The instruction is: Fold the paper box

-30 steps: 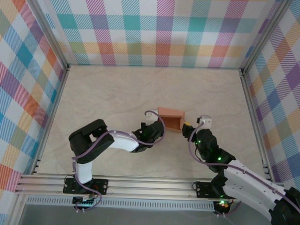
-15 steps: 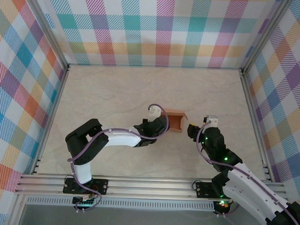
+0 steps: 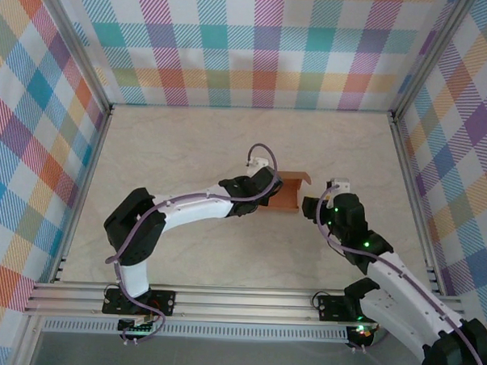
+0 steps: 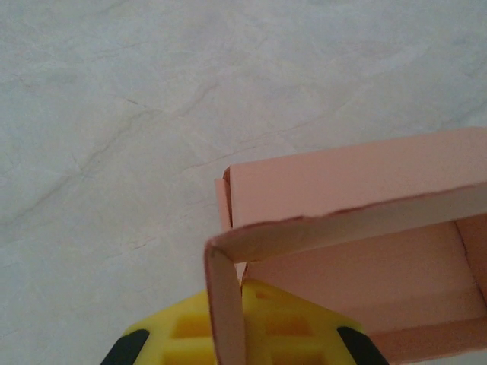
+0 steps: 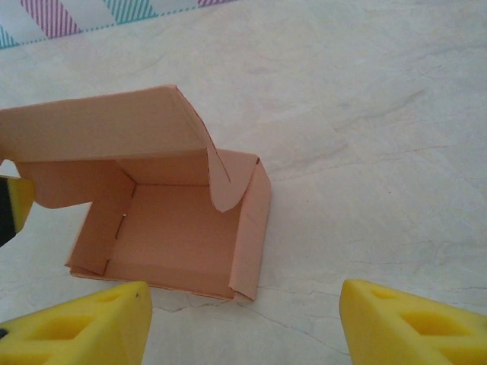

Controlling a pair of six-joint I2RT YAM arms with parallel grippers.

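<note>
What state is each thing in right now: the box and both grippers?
salmon-orange card paper box: partly folded, walls up, lid flap raised, top open.
left gripper: shut on one wall of the box.
right gripper: open, empty, apart from the box.

Beige marbled tabletop (image 3: pixel 188 148), pastel plaid walls (image 3: pixel 257 46) on three sides, aluminium extrusion rails (image 3: pixel 238 299) along near edge.

The paper box (image 3: pixel 285 194) is salmon-orange, the fingers (image 5: pixel 411 331) are yellow, the table (image 3: pixel 188 148) is creamy marble, and the walls (image 3: pixel 257 46) have rainbow checks.
</note>
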